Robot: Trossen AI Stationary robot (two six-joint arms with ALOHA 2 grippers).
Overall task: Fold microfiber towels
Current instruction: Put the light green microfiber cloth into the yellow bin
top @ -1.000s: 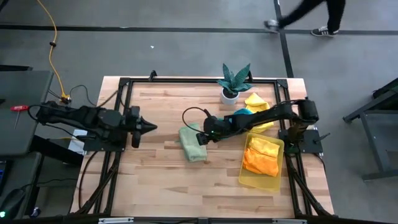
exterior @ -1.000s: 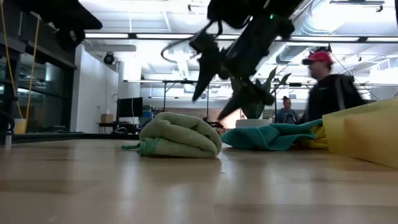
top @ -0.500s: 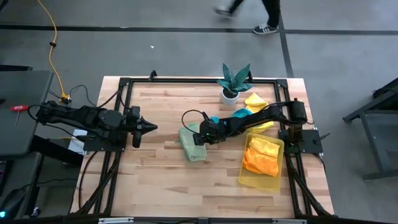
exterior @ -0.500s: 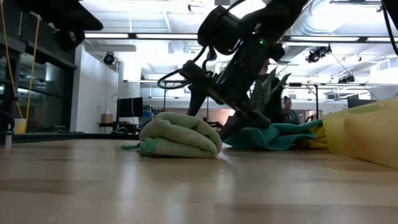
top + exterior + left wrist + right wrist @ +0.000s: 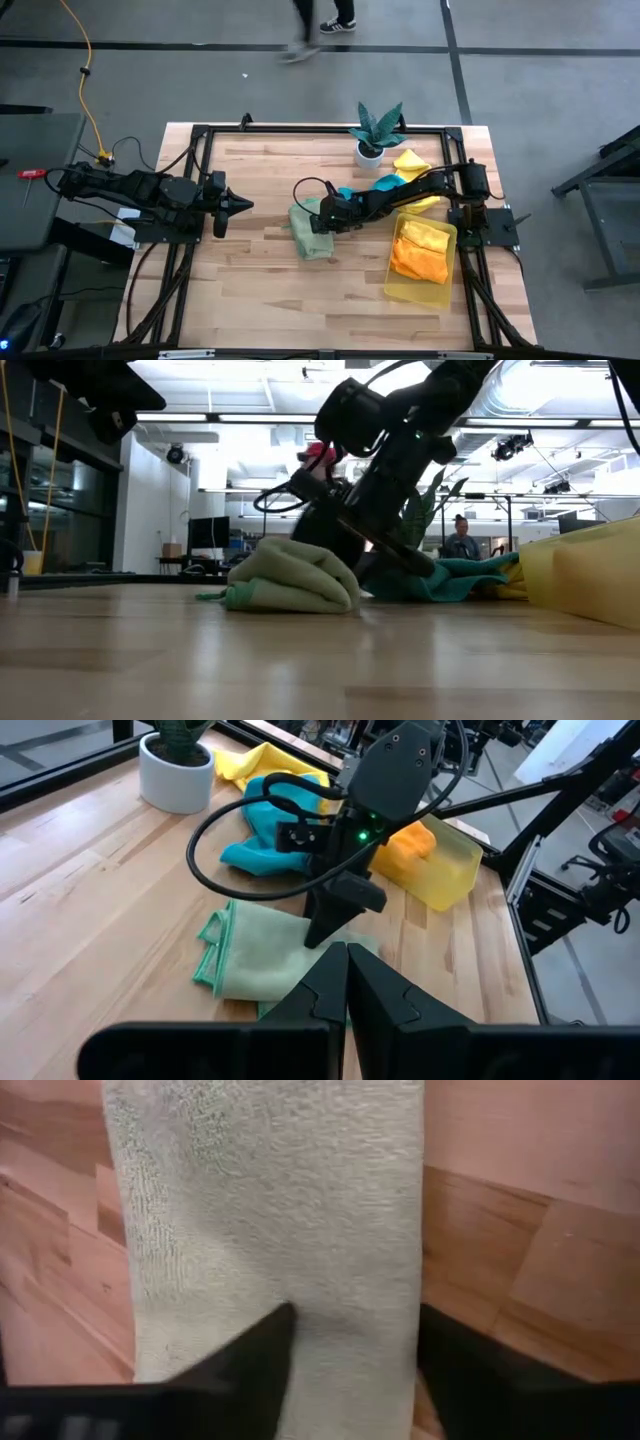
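A folded pale green towel (image 5: 306, 236) lies flat on the table's middle; it also shows in the low view (image 5: 285, 580) and the left wrist view (image 5: 262, 958). My right gripper (image 5: 319, 221) is open and down on the towel's right part, with the cloth between its fingers (image 5: 350, 1345). My left gripper (image 5: 243, 205) is shut and waits at the table's left, pointing at the towel. A teal towel (image 5: 386, 183) and a yellow towel (image 5: 412, 164) lie crumpled at the far right. My right gripper comes slanting down from the table's right onto the folded green towel's right part (image 5: 322, 942). Its open fingers stand apart with the towel's top surface (image 5: 330, 1280) between them; one fingertip (image 5: 262, 1342) is on the cloth. The towel lies on the table.
A translucent yellow tray (image 5: 425, 293) with orange cloth (image 5: 420, 250) stands at the right front. A potted plant (image 5: 375, 130) stands at the far middle. The right arm's cable loops over the table (image 5: 300, 185). A person walks on the floor beyond the far edge (image 5: 320, 25).
My right gripper has gone down onto the green towel, which stays in its place. The person beyond the table has walked leftward.
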